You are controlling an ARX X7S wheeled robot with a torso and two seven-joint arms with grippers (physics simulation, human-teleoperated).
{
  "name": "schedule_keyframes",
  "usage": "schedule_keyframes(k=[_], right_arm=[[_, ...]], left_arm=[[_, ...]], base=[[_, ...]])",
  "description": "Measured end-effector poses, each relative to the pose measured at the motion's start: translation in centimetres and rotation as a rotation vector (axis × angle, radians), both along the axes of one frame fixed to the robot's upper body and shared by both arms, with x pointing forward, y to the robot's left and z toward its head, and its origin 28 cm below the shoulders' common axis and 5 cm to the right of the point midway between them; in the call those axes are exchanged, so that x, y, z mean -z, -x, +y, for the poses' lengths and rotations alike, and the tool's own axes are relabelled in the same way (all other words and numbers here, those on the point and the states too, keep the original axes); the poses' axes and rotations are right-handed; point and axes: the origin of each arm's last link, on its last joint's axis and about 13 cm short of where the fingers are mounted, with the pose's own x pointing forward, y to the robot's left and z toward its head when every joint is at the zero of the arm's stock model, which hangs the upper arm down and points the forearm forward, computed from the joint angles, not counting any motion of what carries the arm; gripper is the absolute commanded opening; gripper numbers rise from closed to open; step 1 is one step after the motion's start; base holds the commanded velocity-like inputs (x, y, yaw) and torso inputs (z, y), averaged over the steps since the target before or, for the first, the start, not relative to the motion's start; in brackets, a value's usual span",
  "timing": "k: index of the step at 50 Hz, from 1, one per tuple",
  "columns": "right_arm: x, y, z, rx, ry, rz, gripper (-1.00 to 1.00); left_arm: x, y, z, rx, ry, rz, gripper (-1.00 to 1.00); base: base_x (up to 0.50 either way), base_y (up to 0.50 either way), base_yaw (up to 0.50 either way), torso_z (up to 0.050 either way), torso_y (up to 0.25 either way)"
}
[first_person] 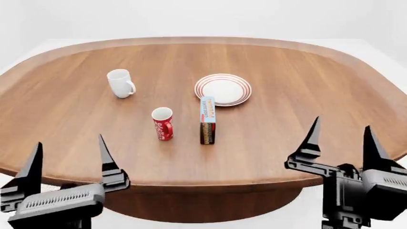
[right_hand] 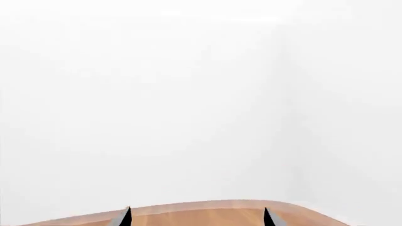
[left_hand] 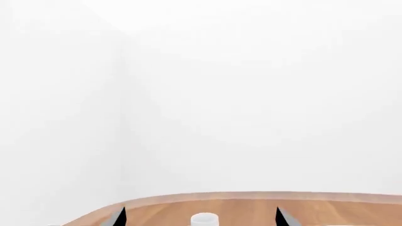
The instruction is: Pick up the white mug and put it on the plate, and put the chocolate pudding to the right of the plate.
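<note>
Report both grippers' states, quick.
Left gripper: open, holding nothing, at the table's near edge.
Right gripper: open, holding nothing, also at the near edge.

On the oval wooden table (first_person: 286,143), we see three obstacles clustered: a red lettered mug (first_person: 163,123) at 7 o'clock of the red-ringed round plate (first_person: 222,89), and an upright blue-faced pudding carton (first_person: 207,120) at 6 o'clock, just beside its rim. The glossy white mug (first_person: 120,83) stands apart at 9 o'clock, open all round.

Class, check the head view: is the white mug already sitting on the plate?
No, the white mug stands on the bare table, well to the left of the plate, which has nothing on it.
</note>
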Motion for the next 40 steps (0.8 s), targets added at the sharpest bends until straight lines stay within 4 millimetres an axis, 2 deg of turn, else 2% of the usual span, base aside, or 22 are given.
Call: schedule_keyframes(k=[10, 17, 40], right_arm=[[-2.7, 1.1, -0.5, 0.039, 0.017, -0.182, 1.0], [-3.8, 1.9, -0.4, 0.035, 0.031, -0.272, 1.0], [-4.4, 2.6, 0.5, -0.044, 0.059, -0.311, 1.0]], left_arm=[[-2.6, 1.5, 1.3, -0.11, -0.032, -0.143, 1.0], [-3.7, 2.3, 1.8, -0.159, -0.045, -0.21, 1.0], [-4.5, 3.0, 1.9, -0.188, -0.057, -0.263, 1.0]], base=[[0.01, 0.0, 0.0, 0.0, 0.0], [0.45, 0.0, 0.0, 0.0, 0.0], [0.5, 0.0, 0.0, 0.0, 0.0]])
